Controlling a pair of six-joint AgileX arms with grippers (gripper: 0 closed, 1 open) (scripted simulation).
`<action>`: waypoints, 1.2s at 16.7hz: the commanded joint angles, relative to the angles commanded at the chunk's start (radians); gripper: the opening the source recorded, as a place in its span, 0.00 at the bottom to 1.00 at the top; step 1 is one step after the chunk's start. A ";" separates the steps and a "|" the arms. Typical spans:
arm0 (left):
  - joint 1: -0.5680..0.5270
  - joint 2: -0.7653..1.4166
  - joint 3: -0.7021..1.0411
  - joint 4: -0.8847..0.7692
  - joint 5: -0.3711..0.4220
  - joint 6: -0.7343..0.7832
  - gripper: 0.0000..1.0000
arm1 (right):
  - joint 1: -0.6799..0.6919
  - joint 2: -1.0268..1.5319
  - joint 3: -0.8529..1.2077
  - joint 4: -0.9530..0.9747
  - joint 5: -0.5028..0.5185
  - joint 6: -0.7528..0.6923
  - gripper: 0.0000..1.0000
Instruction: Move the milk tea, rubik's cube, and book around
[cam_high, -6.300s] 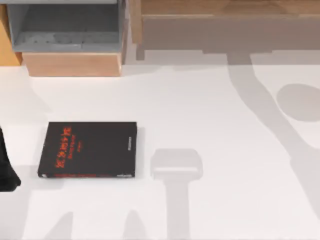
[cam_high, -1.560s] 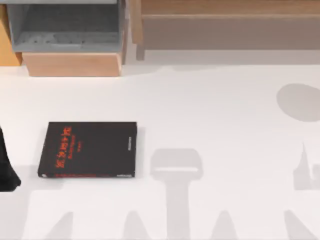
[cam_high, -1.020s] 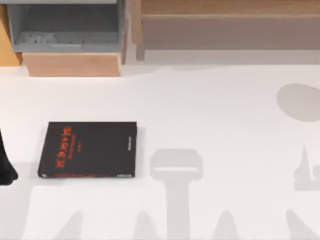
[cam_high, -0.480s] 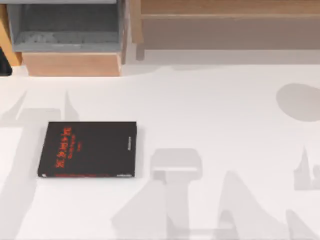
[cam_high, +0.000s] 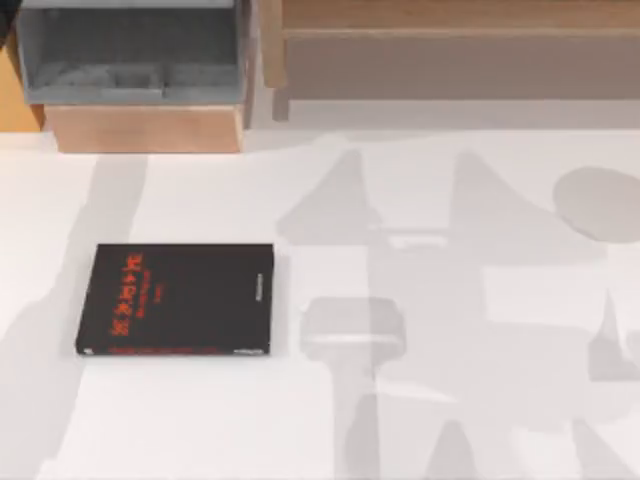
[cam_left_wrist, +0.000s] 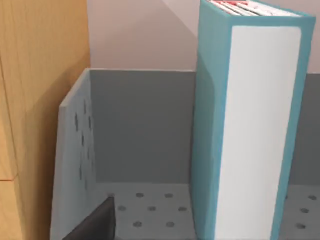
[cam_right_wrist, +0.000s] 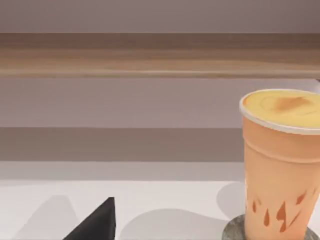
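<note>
The book (cam_high: 180, 300) lies flat on the white table at the left, black cover up with red characters. The milk tea (cam_right_wrist: 280, 170), a peach-orange cup with a creamy top, stands on a grey round coaster (cam_right_wrist: 235, 231) in the right wrist view, ahead of and beside a dark edge of my right gripper (cam_right_wrist: 95, 224). A dark edge of my left gripper (cam_left_wrist: 95, 225) sits low in front of the grey bin (cam_left_wrist: 140, 150), close to a teal-blue book (cam_left_wrist: 250, 130) standing upright in it. The rubik's cube is out of view.
The grey perforated bin (cam_high: 130, 50) rests on a wooden block (cam_high: 145, 128) at the table's back left. A long wooden shelf (cam_high: 450, 40) runs along the back right. Broad arm shadows lie across the middle and right of the table.
The dark left arm left the table's lower left edge and went up to the back left, beside the bin. Large shadows have spread over the table. The black book has not moved.
</note>
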 joint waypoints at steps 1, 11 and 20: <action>-0.005 0.077 0.048 0.026 -0.006 0.000 1.00 | 0.000 0.000 0.000 0.000 0.000 0.000 1.00; -0.023 0.334 0.218 0.116 -0.029 -0.001 1.00 | 0.000 0.000 0.000 0.000 0.000 0.000 1.00; -0.014 0.433 0.356 0.076 -0.019 -0.002 1.00 | 0.000 0.000 0.000 0.000 0.000 0.000 1.00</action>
